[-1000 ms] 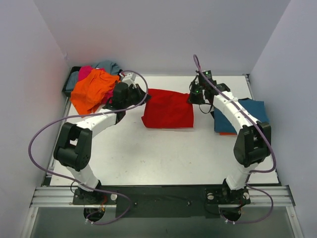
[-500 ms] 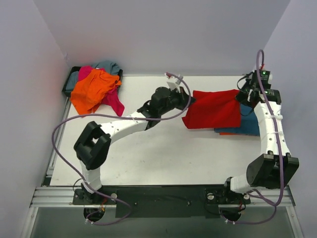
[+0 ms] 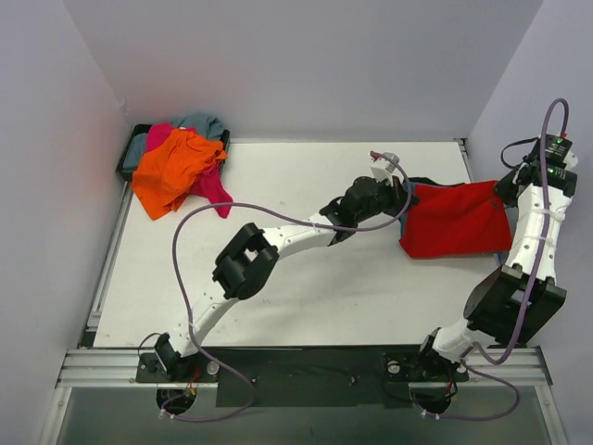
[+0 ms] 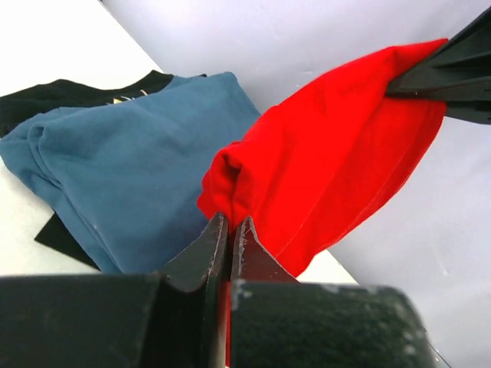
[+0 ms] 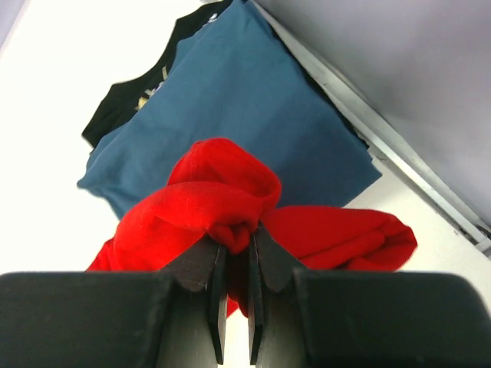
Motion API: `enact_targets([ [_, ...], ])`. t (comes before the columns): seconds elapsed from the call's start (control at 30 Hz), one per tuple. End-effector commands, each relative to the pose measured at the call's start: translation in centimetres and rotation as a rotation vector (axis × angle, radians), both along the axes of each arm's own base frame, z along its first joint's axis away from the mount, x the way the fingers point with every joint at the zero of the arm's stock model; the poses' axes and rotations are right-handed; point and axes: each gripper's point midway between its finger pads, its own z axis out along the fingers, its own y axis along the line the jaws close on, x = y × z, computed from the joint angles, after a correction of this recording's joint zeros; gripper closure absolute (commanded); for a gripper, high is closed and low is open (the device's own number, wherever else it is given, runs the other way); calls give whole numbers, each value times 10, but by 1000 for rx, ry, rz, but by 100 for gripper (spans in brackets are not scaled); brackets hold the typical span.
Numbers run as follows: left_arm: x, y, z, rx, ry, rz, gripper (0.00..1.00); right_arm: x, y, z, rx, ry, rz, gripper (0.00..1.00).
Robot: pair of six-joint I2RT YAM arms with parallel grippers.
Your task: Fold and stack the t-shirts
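Above teal t-shirt [image 4: 130, 161]: red t-shirt [image 3: 456, 221] folded, slung between left pincer [image 4: 229, 228], right pincer [image 5: 236, 239].

black t-shirt [image 4: 69, 93] mostly under teal t-shirt [image 4: 130, 161], teal partly behind red t-shirt [image 4: 330, 153]

The red shirt [image 3: 456, 221] and teal shirt [image 5: 230, 100] are soft, matt, creased cloth, the gripper fingers [image 4: 203, 249] look like hard matt black plastic, and the table [image 3: 306, 287] is smooth matt white.

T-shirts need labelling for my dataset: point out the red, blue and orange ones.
red t-shirt [image 3: 456, 221], top view, middle of the cloth.
blue t-shirt [image 4: 130, 153], left wrist view, folded top face.
orange t-shirt [image 3: 171, 170], top view, middle of the cloth.
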Motion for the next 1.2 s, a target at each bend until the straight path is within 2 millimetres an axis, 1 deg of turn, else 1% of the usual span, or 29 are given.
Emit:
enact_targets([
  [0.0,25,-16,30,-117,-45,31,100,18,-23,-8,17,16,-18,100],
  [0.1,40,-22,27,-120,-44,37,100,31,-33,-18,30,28,-26,100],
  [0.13,44,-25,28,-126,-45,38,100,36,-36,-28,46,47,-25,100],
  [0.17,46,-27,43,-152,-60,34,100,39,-40,-27,44,41,-31,100],
  [0.2,48,-30,32,-137,-53,33,100,44,-44,-34,52,54,-34,100],
  [0.23,50,-30,45,-160,-72,41,100,48,-47,-33,50,48,-36,100],
  [0.27,52,-32,36,-153,-72,47,100,52,-49,-41,61,61,-35,100],
  [0.3,57,-30,41,-164,-80,73,100,57,-52,-37,57,50,-33,100],
  [0.33,62,-30,33,-161,-76,87,100,61,-54,-48,73,65,-31,100],
  [0.37,67,-28,34,-170,-78,111,100,67,-57,-46,71,57,-31,100],
  [0.47,78,-29,12,-183,-48,124,100,84,-62,-58,94,60,-18,100],
  [0.5,79,-29,8,-188,-40,125,100,87,-63,-68,104,73,-17,94],
  [0.53,87,-26,2,-205,-23,162,100,91,-64,-65,96,68,-14,91],
  [0.6,89,-27,-11,-212,-1,170,99,95,-66,-69,75,83,-12,66],
  [0.63,90,-27,-14,-216,9,171,83,94,-66,-67,52,92,-15,53],
  [0.67,89,-29,-13,-216,7,165,72,94,-63,-65,36,102,-12,47],
  [0.7,89,-28,-7,-215,-3,168,51,90,-65,-54,-2,97,-20,45],
  [0.73,89,-27,-10,-204,-1,174,47,91,-58,-49,-13,91,-3,44],
  [0.77,90,-24,3,-208,-25,177,46,85,-60,-38,-63,99,-21,44],
  [0.8,91,-21,2,-191,-32,191,42,84,-56,-31,-81,96,-15,44],
  [0.83,91,-18,17,-189,-59,198,41,78,-54,-18,-113,89,-21,44],
  [0.9,95,-10,30,-155,-95,237,41,65,-47,-11,-147,101,-32,47],
  [0.97,98,-2,44,-133,-120,261,40,51,-42,-6,-149,98,-52,57],
  [1.0,97,-1,45,-128,-123,256,42,46,-42,-6,-145,98,-63,68],
  [1.03,93,-2,53,-137,-132,235,47,36,-39,-8,-134,102,-77,76],
  [1.07,89,-5,56,-145,-136,217,58,28,-40,-4,-123,88,-109,91],
  [1.1,82,-12,51,-138,-136,177,65,19,-37,-18,-102,119,-118,97],
  [1.13,77,-17,50,-142,-136,154,76,12,-38,-20,-86,115,-146,100],
  [1.17,69,-23,50,-148,-133,129,81,4,-38,-32,-73,143,-158,100],
])
